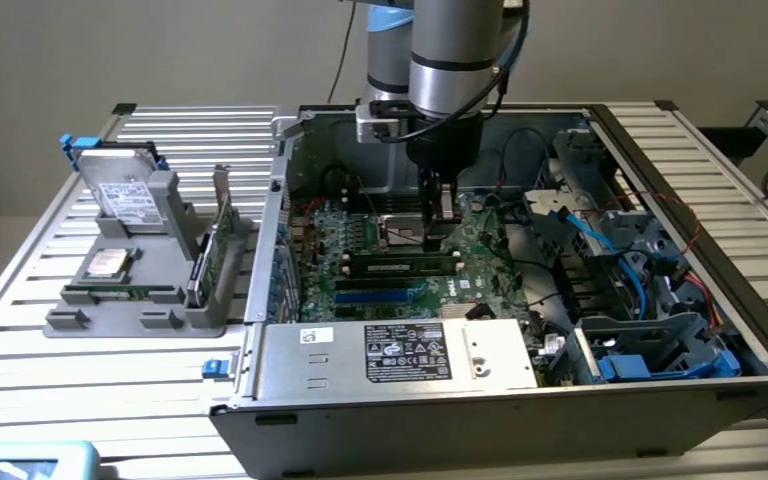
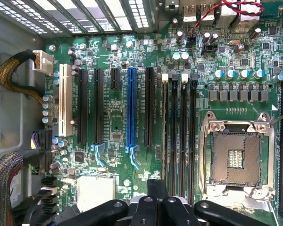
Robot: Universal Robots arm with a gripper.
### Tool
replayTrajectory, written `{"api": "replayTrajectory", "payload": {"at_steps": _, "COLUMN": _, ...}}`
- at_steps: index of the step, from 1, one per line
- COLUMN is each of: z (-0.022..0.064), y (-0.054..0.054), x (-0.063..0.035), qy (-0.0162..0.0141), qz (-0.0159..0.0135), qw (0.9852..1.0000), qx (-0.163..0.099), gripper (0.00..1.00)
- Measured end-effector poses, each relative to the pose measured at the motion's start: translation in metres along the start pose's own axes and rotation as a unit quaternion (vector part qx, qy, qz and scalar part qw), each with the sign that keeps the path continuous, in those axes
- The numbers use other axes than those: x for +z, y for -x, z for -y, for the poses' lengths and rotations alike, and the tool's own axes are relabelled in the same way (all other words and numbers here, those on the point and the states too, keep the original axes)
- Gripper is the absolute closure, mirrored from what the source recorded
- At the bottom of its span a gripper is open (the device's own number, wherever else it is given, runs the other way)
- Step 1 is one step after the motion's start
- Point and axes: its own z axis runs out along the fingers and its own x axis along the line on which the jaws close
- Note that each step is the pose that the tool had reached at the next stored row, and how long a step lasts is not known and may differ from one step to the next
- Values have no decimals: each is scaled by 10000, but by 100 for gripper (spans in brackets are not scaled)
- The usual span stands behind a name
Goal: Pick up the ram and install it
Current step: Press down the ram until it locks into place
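Note:
The ram (image 1: 404, 267), a narrow green stick with dark chips, stands along a motherboard slot inside the open computer case (image 1: 624, 135). My gripper (image 1: 440, 238) hangs low over the motherboard (image 1: 484, 240), just behind the ram's end on the exterior view's right. In the wrist view my gripper (image 2: 155, 200) is shut, its black fingers pressed together with nothing between them. They sit over the end of the long black memory slots (image 2: 179, 136), beside the bare CPU socket (image 2: 236, 155). From above I cannot tell which slot holds the ram.
A grey fixture (image 1: 64, 320) on the exterior view's left holds a hard drive (image 1: 131, 195), a chip (image 1: 107, 262), a card with a metal bracket (image 1: 217, 235) and a small green board (image 1: 124, 293). The power supply (image 1: 398, 350), drive cages (image 1: 651, 340) and cables (image 1: 598, 235) crowd the case.

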Motion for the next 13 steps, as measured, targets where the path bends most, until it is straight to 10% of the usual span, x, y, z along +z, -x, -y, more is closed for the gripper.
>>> {"api": "replayTrajectory", "payload": {"at_steps": 7, "z": 44, "y": 0, "x": 36, "qy": 13, "qz": 42, "qw": 10000, "qx": 86, "gripper": 89}}
{"api": "replayTrajectory", "payload": {"at_steps": 13, "z": 76, "y": 8, "x": 90, "qy": 29, "qz": 249, "qw": 9995, "qx": 173, "gripper": 89}}
